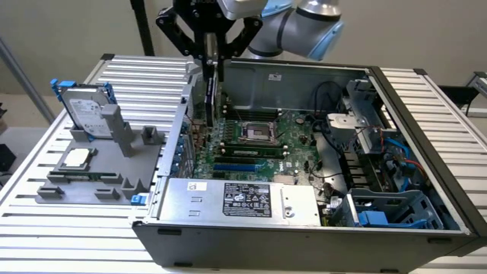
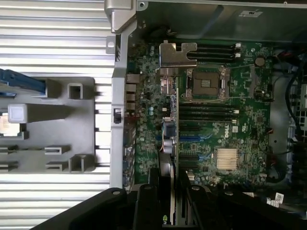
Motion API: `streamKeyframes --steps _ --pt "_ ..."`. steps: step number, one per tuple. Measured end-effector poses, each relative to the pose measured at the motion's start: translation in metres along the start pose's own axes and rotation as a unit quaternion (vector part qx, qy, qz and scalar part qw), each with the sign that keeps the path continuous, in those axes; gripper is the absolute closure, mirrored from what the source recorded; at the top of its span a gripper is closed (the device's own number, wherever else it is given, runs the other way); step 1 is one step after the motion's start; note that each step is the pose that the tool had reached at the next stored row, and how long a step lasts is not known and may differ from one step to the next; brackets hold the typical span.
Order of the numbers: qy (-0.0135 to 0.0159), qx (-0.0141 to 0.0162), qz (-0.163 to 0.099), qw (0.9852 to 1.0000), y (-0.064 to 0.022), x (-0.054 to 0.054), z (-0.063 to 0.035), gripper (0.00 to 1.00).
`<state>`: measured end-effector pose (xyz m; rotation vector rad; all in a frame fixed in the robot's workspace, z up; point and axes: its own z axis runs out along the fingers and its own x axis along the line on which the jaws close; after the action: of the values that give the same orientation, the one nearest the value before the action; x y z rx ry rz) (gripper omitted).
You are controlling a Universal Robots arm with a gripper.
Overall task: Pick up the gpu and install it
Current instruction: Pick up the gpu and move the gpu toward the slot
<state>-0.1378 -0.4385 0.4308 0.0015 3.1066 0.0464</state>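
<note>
exterior view: gripper [image 1: 213, 57] poised over the open computer case [image 1: 426, 188], fingers clenched on the top edge of the gpu [image 1: 213, 94]. held upright and edge-on, thin and dark, hanging down inside the case close to the wall on the exterior view's left, over that edge of the motherboard [image 1: 263, 134]. hard to tell whether its lower edge touches the board or stops just above it. silver power supply [image 1: 236, 200] lying along the case's near edge, blue drive cage [image 1: 396, 214] in the near corner on the exterior view's right.

outside the case, on the slatted table [image 1: 45, 228]: grey holder [image 1: 99, 188] just beside the case's wall. hard drive [image 1: 85, 111] in its blue frame standing upright at the holder's far corner, square processor chip [image 1: 76, 158] lying flat near the middle, narrow green memory stick [image 1: 80, 176] set on edge toward the holder's near edge.

wrist view: looking straight down along the card. gpu [image 2: 169, 136] seen from above as a narrow strip reaching away from the gripper [image 2: 170, 203], black fingers [image 2: 146, 201] pressed against both of its sides. silver end bracket [image 2: 178, 53] at the far end, near a corner of the case [image 2: 120, 72] and just beside the processor socket [image 2: 207, 82]. running across the ends of the blue slots [image 2: 197, 157] on the motherboard [image 2: 240, 124].
</note>
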Motion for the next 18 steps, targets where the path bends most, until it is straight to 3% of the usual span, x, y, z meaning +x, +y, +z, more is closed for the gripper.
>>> streamKeyframes --steps 12,16,18 --pt "0.0021 0.0008 0.0 1.0 -0.0022 -0.054 0.0175 0.73" --pt "0.0044 0.0009 0.0 1.0 -0.0027 -0.072 0.0231 0.73" --pt "0.0077 0.0009 0.0 1.0 -0.0029 -0.08 0.0255 0.73"
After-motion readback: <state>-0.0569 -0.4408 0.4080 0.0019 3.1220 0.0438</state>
